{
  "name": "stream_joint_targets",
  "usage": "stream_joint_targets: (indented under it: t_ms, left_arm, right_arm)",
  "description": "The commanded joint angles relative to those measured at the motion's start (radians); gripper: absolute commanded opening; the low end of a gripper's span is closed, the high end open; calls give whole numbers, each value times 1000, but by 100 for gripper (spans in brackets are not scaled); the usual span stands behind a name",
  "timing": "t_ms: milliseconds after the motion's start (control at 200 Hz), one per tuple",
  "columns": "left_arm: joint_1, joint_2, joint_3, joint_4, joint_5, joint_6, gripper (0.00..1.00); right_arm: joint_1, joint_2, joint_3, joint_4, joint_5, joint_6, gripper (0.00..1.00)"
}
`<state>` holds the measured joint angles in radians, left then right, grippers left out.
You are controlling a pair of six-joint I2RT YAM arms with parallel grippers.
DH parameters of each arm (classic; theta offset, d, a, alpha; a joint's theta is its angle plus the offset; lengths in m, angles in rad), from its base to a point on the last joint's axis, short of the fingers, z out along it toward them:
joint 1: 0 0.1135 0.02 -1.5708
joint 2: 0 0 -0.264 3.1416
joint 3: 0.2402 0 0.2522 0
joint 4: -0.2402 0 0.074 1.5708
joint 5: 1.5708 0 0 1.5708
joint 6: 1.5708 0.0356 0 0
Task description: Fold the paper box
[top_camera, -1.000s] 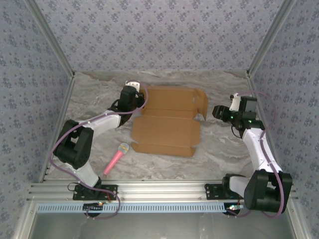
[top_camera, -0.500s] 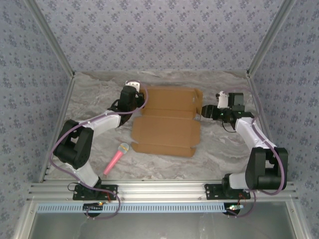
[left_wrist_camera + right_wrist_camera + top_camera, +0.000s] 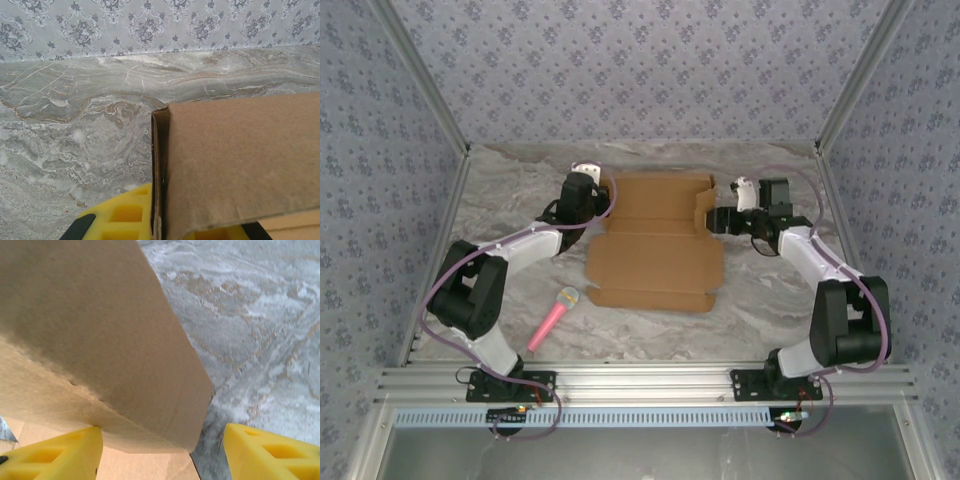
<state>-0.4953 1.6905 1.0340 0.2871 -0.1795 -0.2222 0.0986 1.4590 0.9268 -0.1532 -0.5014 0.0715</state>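
Observation:
The paper box (image 3: 655,245) is a flat brown cardboard sheet with creases, lying in the middle of the table. Its left side flap (image 3: 235,165) stands on edge, and my left gripper (image 3: 603,196) is shut on that flap at the back left corner. The cardboard's edge runs down between the yellow fingers (image 3: 120,220). At the right, the side flap (image 3: 100,335) is raised and leans inward. My right gripper (image 3: 716,218) is open around it. One yellow fingertip (image 3: 50,457) is close against the flap's inner side and the other (image 3: 272,455) stands well off it.
A pink microphone-shaped toy (image 3: 553,318) lies on the marble tabletop (image 3: 510,200) left of the box's near edge. Patterned walls close in the back and both sides, and a metal rail (image 3: 640,382) runs along the front.
The right arm has swung left from the table's right side to the box's right flap, which now stands steeper. Its jaws have widened a little. The left arm has not moved.

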Motion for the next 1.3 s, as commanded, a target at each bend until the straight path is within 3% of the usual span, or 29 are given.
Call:
stream_joint_targets:
  t_ms: [0,275,625,874,1039,1299]
  left_arm:
    - [-1,-18,33,16,19,-7,0]
    - [0,-25,30,14,27,0,0]
    - [-3,-12,34,13,44,-8,0]
    - [-11,-3,31,16,51,-22,0]
    - [-19,-1,25,15,54,-32,0]
    - [-31,1,8,20,46,-48,0]
  right_arm:
    - [17,23,39,76,6,-86,66]
    - [53,39,36,202,93,-183,58]
    - [149,72,23,326,356,-193,37]
    - [248,87,-5,384,673,-97,20]
    - [302,125,14,338,911,19,17]
    - [345,175,24,307,1110,182,11]
